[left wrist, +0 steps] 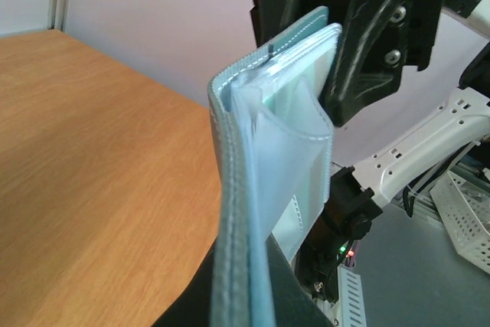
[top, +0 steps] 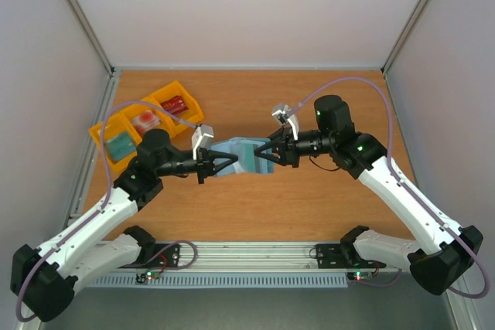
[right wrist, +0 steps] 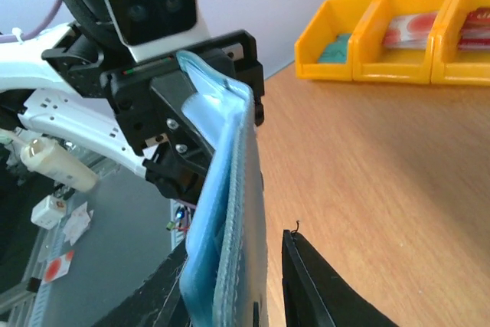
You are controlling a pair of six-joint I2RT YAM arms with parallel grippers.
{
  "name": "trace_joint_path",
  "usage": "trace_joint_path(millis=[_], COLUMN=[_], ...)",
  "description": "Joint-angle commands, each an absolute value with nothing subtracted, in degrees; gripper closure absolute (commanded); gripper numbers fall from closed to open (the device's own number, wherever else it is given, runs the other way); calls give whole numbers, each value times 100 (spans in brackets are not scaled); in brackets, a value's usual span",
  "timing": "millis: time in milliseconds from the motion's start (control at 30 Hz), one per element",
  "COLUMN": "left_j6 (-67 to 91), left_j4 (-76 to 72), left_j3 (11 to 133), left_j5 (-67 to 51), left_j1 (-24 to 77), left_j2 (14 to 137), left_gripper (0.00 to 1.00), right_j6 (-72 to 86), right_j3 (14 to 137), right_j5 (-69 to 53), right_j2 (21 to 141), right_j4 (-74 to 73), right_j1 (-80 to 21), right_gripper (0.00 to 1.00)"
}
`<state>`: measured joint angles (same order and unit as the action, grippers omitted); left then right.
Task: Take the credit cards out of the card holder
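Observation:
The slate-blue card holder (top: 241, 157) hangs above the table between both grippers. My left gripper (top: 210, 166) is shut on its left end; in the left wrist view the holder's stitched edge (left wrist: 233, 212) runs up from between the dark fingers. A pale teal-green credit card (left wrist: 292, 88) shows inside a translucent pocket. My right gripper (top: 265, 154) stands open around the other end. In the right wrist view the holder (right wrist: 233, 212) leans against one finger, and a gap separates it from the other finger (right wrist: 306, 289). My left gripper (right wrist: 184, 105) grips the far end.
A yellow three-compartment tray (top: 100, 130) sits at the back left of the table. It holds a teal card (top: 119, 144), a pinkish-red card (top: 145, 120) and a red item (top: 176, 103). The tray (right wrist: 367, 70) also shows at the upper right of the right wrist view.

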<state>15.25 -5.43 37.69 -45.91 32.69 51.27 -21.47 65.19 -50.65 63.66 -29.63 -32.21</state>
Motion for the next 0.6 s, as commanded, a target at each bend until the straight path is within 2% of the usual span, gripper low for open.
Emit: trace_joint_path(millis=[0, 133, 200, 233, 300, 333, 367, 467, 500, 567], left_j6=[1604, 1693, 1704, 1681, 1606, 1529, 1328, 884, 823, 790], left_j4=[-1043, -1083, -993, -882, -595, -445, -316, -102, -82, -125], left_j3=[3779, 3779, 3752, 3741, 3729, 3735, 3743, 3728, 3721, 3716], left_j5=[-4787, -4758, -4622, -4389, -3740, -3403, -3121, -2648, -2677, -2984], left_j1=[3251, 3227, 3202, 3193, 3181, 3177, 3179, 3177, 3180, 3181], left_j2=[5133, 5109, 5078, 5061, 5007, 5002, 4993, 4953, 4946, 4934], left_gripper=[100, 100, 100, 90, 51, 42, 39, 38, 38, 41], right_j6=[-2076, -2100, -2125, -2141, -2070, -1968, -1841, -1439, -1359, -1196], right_j3=[6321, 6284, 6321, 6376, 6600, 6777, 6980, 7719, 7903, 8250], right_j5=[-5276, -5320, -4987, -4603, -3213, -2175, -1185, 1877, 2555, 3173], right_j2=[6470, 6526, 6433, 6381, 6358, 6424, 6549, 7221, 7499, 8013], right_j4=[-2811, -2863, -2977, -3108, -3602, -3989, -4590, -6060, -6439, -7052], right_j1=[-3217, -3214, -3217, -3217, -3204, -3207, -3206, -3201, -3207, -3210], right_gripper=[72, 95, 99, 99, 99, 99, 99, 99, 99, 99])
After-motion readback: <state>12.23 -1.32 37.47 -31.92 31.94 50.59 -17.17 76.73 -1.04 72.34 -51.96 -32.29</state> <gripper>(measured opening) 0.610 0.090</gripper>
